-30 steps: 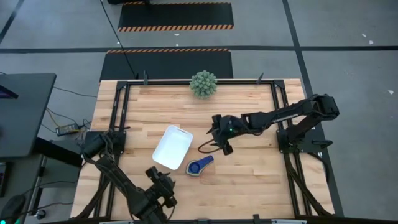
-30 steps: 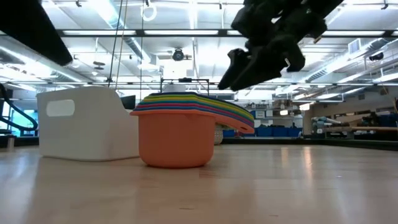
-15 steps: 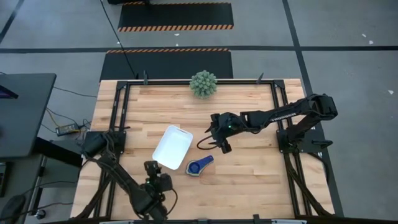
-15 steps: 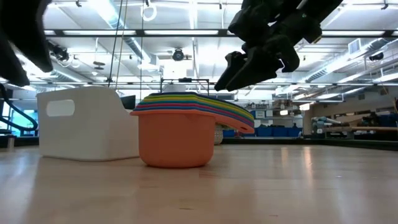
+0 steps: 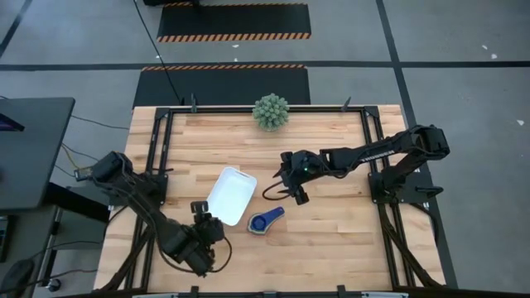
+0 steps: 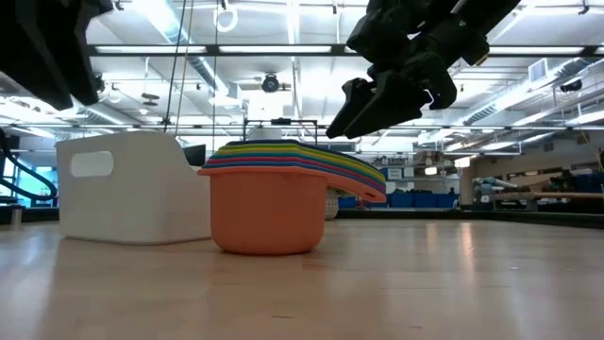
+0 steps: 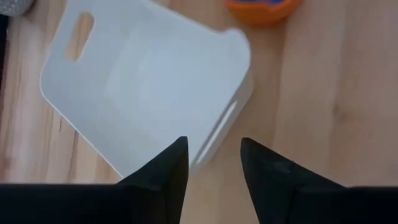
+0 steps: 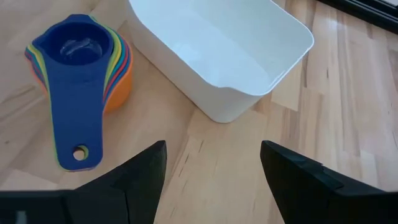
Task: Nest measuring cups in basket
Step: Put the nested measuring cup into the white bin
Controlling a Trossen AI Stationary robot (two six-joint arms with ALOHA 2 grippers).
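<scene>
The measuring cups sit nested in one stack on the table, dark blue on top and orange at the bottom, just right of the white basket. The low view shows the stack with its orange base on the wood, beside the basket. My right gripper hangs open in the air, above and to the far right of the stack. My left gripper is open too, hovering over the basket's near end, and touches nothing.
A spiky green ball plant stands near the table's far edge. Bare wood lies to the right of the stack and along the near edge. A black metal frame runs around the table's sides.
My left arm has swung from the near edge toward the basket, and its gripper now hovers over the basket's near end. My right gripper has shifted slightly left and then held still. The cups and the basket have not moved.
</scene>
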